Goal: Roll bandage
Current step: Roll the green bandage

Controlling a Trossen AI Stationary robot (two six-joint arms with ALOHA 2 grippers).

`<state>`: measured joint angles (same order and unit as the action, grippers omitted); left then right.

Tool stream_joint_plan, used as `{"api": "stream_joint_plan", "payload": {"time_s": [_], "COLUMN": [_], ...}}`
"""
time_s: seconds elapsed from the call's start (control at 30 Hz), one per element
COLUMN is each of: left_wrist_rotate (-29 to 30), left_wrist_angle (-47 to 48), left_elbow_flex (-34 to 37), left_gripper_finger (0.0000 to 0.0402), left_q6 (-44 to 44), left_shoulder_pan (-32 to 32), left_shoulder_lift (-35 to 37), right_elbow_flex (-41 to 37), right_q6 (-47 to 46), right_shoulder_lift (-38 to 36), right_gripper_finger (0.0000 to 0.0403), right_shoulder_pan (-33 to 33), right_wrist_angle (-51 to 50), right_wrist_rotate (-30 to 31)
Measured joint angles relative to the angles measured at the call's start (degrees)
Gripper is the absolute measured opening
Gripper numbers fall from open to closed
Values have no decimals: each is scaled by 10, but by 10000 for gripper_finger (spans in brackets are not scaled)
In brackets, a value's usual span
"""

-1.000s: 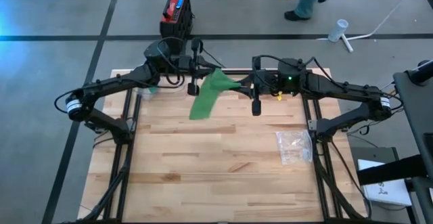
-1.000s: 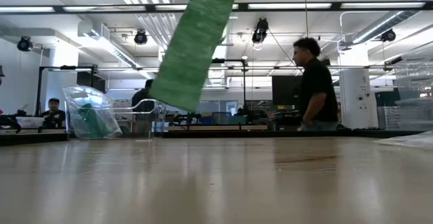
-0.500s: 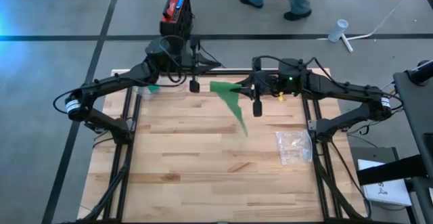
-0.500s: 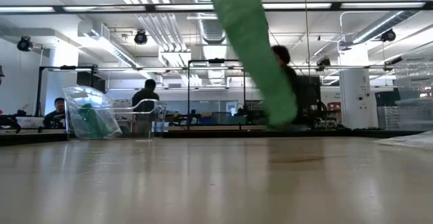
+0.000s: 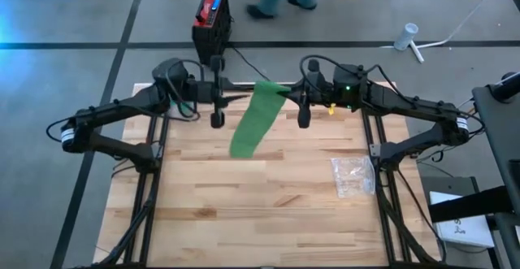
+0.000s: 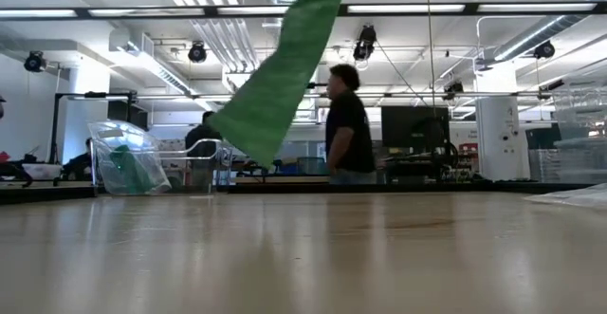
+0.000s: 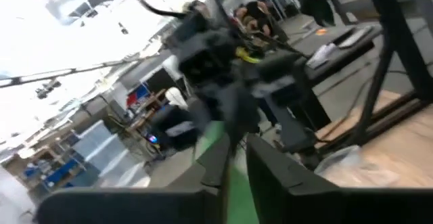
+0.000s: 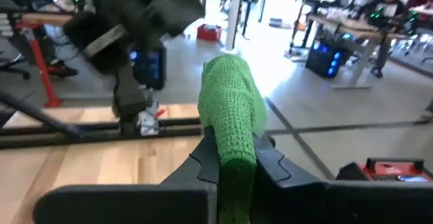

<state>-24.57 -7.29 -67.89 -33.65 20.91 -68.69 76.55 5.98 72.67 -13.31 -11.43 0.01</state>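
Hanging above the bench's far edge, the green bandage (image 5: 253,124) droops as a loose strip from the right gripper (image 5: 286,99), whose fingers (image 8: 267,162) are clamped on its bunched top end. Facing it near that same far edge, the left gripper (image 5: 236,99) has fingers nearly together; whether they still pinch the bandage cannot be told. A clear plastic bag (image 5: 353,176) lies by the bench's right edge.
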Motion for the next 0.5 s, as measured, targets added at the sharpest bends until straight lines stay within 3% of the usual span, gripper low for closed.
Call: {"api": "stream_joint_plan", "payload": {"time_s": [0.1, 0.23, 0.4, 0.5], "left_wrist_rotate": [61, 188, 240, 320], "left_wrist_angle": [4, 2, -3, -4], "left_elbow_flex": [1, -5, -18, -25], "left_gripper_finger": [65, 88, 74, 52], "left_q6": [-18, -56, -102, -129], "left_shoulder_pan": [-34, -59, -63, -65], "left_shoulder_lift": [-12, -37, -65, -78], "right_elbow_flex": [0, 0, 0, 0], "right_q6": [-10, -21, -36, -44], "right_shoulder_lift": [4, 9, 10, 11], "right_gripper_finger": [24, 24, 23, 24], "right_shoulder_pan": [-6, -7, -8, -8], "right_wrist_angle": [2, 11, 11, 11], "right_wrist_rotate": [1, 0, 2, 4]}}
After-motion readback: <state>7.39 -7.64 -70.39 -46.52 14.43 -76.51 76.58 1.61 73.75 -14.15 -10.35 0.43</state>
